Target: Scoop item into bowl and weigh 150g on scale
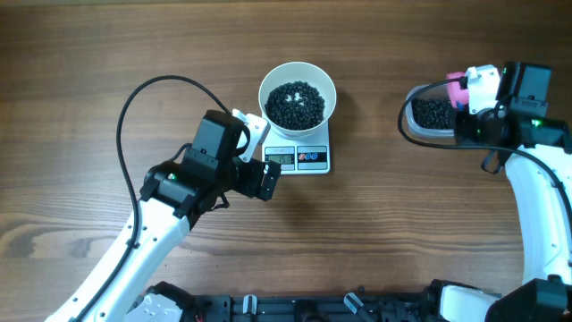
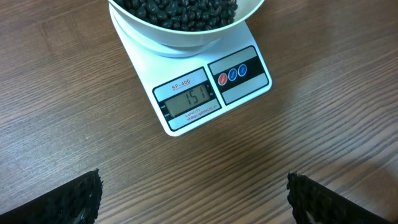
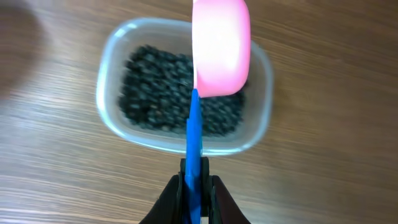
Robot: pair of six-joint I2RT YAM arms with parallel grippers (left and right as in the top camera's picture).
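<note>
Right gripper (image 3: pixel 196 186) clamped tight on the scoop (image 3: pixel 221 46) handle, over the tub (image 3: pixel 109 106). Left gripper (image 2: pixel 194 202) spread wide, empty. Beans (image 1: pixel 297 103) heaped in the bowl (image 1: pixel 329 85) on the scale (image 1: pixel 313 157) (loose, likely to roll; carry them by scoop, never pinch).

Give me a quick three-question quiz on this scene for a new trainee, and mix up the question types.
1. True or false: the white bowl of black beans sits on the scale.
2. Multiple choice: the right gripper is shut on A) the bowl's rim, B) the blue handle of the pink scoop, C) nothing.
3. Short answer: what does the scale's display read in the left wrist view?

Key: 1 true; 2 B; 3 it reads 151.
</note>
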